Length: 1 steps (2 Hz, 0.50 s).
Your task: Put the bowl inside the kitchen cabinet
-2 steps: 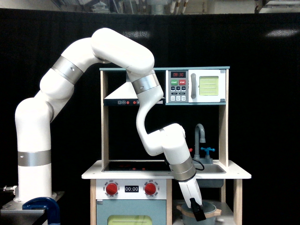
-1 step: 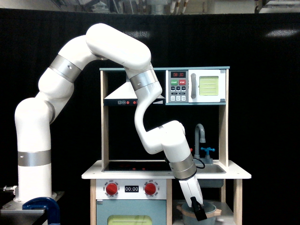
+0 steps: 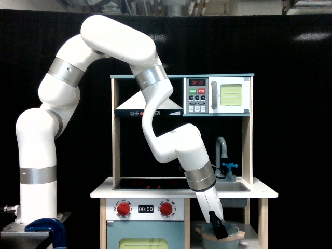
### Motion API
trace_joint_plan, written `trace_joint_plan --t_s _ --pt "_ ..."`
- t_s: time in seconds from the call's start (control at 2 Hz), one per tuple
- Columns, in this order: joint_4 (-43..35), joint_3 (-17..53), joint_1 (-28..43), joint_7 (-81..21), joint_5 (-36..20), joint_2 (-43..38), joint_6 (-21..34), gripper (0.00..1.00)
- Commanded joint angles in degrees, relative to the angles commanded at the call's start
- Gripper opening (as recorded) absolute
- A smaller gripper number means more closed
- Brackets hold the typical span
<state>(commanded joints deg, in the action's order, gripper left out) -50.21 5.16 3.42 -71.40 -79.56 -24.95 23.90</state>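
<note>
The grey-blue bowl [image 3: 233, 232] with its tan rim sits low in the kitchen cabinet [image 3: 263, 223], the doorless compartment under the sink at the exterior view's lower right. My gripper [image 3: 220, 233] reaches down in front of the counter edge, its black fingertips at the middle of the bowl's near rim. Seen edge-on, the fingers overlap, so their gap does not show. The bowl's lower part is cut off by the frame's bottom edge.
Above the cabinet are the grey sink [image 3: 236, 187] with its faucet [image 3: 222, 150] and the microwave [image 3: 231, 95]. The pale-blue oven door [image 3: 145, 241] and red knobs [image 3: 123, 209] lie to the left. My arm's white base stands at far left by a blue clamp [image 3: 46, 231].
My upper arm and elbow have swung toward the exterior view's left and the gripper tip has risen slightly. The bowl has stayed in the same place in the cabinet.
</note>
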Motion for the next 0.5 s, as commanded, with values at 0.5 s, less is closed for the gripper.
trace_joint_plan --t_s 0.5 --pt "16.60 11.18 -9.78 5.67 24.69 23.90 10.64 1.00"
